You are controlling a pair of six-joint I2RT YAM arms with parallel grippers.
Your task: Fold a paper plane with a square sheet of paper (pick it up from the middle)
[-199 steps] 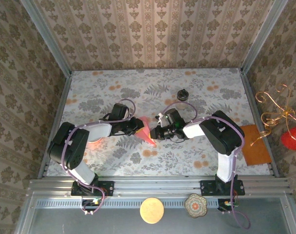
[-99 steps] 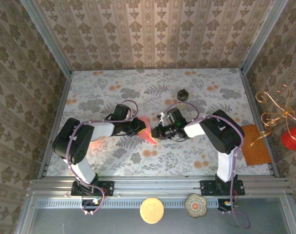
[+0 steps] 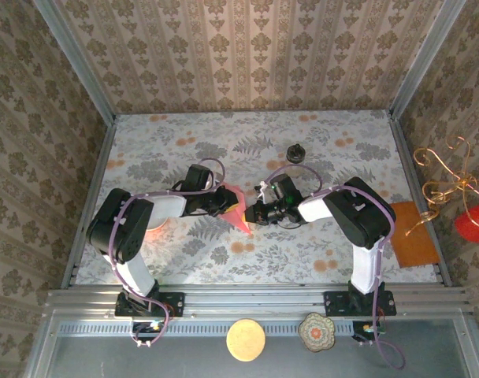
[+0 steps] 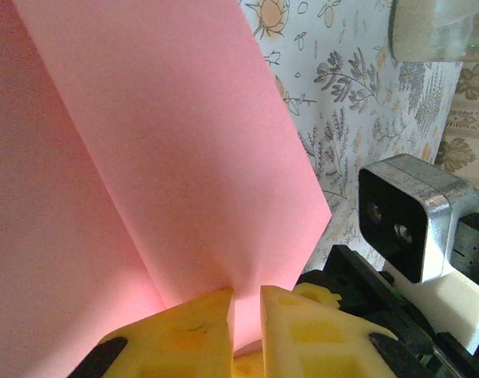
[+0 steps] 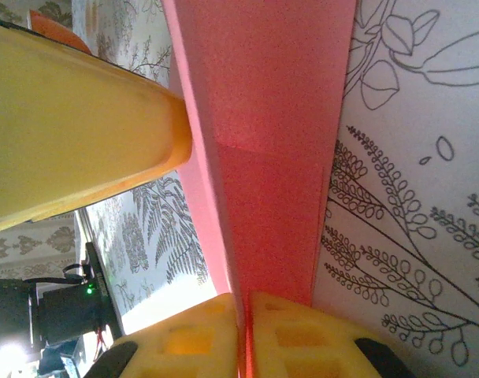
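Presently, the folded salmon-pink paper is pinched by the narrowly closed right end effector, with the left end effector's fingertips against it.

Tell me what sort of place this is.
Probably a robot test cell dressed as a home: wallpapered walls, a floral table cover, and an aluminium rail carrying two robot arms.

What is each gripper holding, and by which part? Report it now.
The left gripper holds nothing, its fingertips against the pink paper where a crease runs down to its edge; the right gripper pinches it on a folded edge at the opposite side.
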